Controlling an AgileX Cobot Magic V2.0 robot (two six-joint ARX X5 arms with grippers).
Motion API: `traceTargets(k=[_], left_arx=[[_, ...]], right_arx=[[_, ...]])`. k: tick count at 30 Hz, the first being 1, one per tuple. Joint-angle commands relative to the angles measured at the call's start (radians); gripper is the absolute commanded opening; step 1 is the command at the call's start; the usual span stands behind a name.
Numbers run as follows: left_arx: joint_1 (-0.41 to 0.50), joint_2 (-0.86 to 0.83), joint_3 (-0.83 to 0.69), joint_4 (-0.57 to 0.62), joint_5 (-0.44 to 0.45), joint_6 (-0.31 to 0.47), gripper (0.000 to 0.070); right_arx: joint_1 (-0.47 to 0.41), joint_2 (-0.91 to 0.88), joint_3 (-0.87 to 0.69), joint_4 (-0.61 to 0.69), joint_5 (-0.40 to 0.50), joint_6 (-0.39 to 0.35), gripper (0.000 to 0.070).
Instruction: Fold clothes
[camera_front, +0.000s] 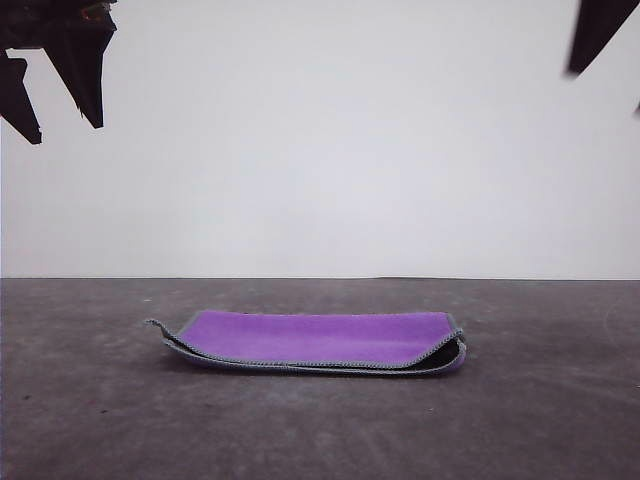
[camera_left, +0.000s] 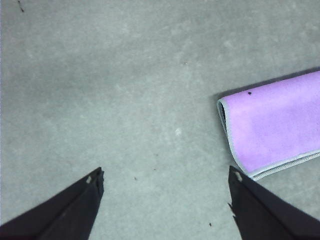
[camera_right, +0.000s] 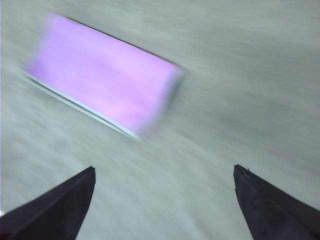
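Observation:
The clothes lie folded in half on the grey table, purple face up, light grey stitched edging around them and a dark inner face showing at the right fold. My left gripper hangs high at the upper left, well above and left of them, open with nothing between its fingers. In the left wrist view the clothes lie off to one side of the open left gripper. My right gripper is open and empty too, high at the upper right; its view is blurred, with the clothes beyond the fingers.
The grey table spreads wide on all sides of the cloth. A plain white wall stands behind the table's far edge.

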Motion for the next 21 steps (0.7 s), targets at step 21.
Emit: traceTargets(k=[21], left_arx=[[0.0,0.006,0.019,0.002,0.005,-0.002,0.0482]], right_arx=[[0.034,0.404,-0.311,0.757,-0.266,0.388,0.0548]])
